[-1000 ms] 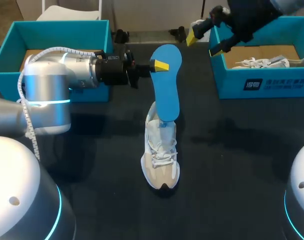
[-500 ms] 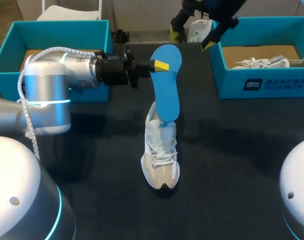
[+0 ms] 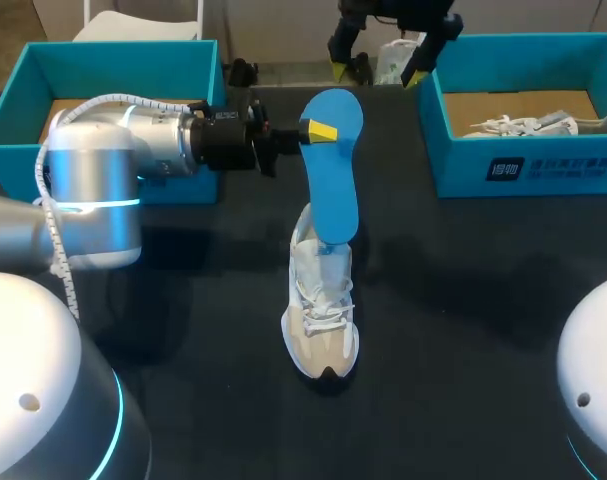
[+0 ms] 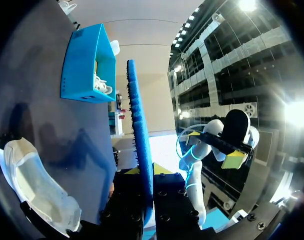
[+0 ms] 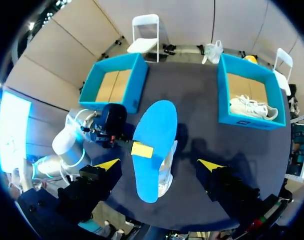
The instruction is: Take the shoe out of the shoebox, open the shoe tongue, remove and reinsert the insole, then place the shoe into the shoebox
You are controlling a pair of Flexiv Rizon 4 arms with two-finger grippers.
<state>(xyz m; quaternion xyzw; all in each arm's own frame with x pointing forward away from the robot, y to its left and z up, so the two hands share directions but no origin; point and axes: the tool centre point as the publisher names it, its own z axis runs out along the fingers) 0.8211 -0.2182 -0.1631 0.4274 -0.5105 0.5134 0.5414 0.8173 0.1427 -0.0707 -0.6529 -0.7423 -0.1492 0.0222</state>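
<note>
- insole: blue insole (image 3: pixel 333 180) is up in the air, nearly upright, with its lower end down at the shoe's opening. No way to tell how deep it actually sits in there.
- shoe: pale lace-up shoe (image 3: pixel 321 320) lying on the dark bench (image 3: pixel 463 300), roughly in the middle between the two teal boxes, toe pointing back toward the robot.
- left jaws: clamped on the insole near its upper end, one yellow tip flat on the blue face. The left wrist view shows the insole (image 4: pixel 139 165) edge-on between the fingers.
- right jaws: spread wide, nothing in them, up above the far side of the bench near the right shoebox (image 3: pixel 523 165). Its wrist view looks straight down on the insole (image 5: pixel 152 150).
- boxes: left shoebox (image 3: pixel 113 45) shows just a cardboard floor; the right one has another pale shoe (image 3: pixel 543 124) in it.
- how it'll handle: the insole looks light and bendy, so it'll probably buckle if pushed end-on. The shoe looks soft and could skid on the bench.
- where to grab: probably best for the right jaws to pin the shoe by the heel collar or sidewall, not the laces, while the left feeds the insole in.
- step: looks like the reinsert part.
</note>
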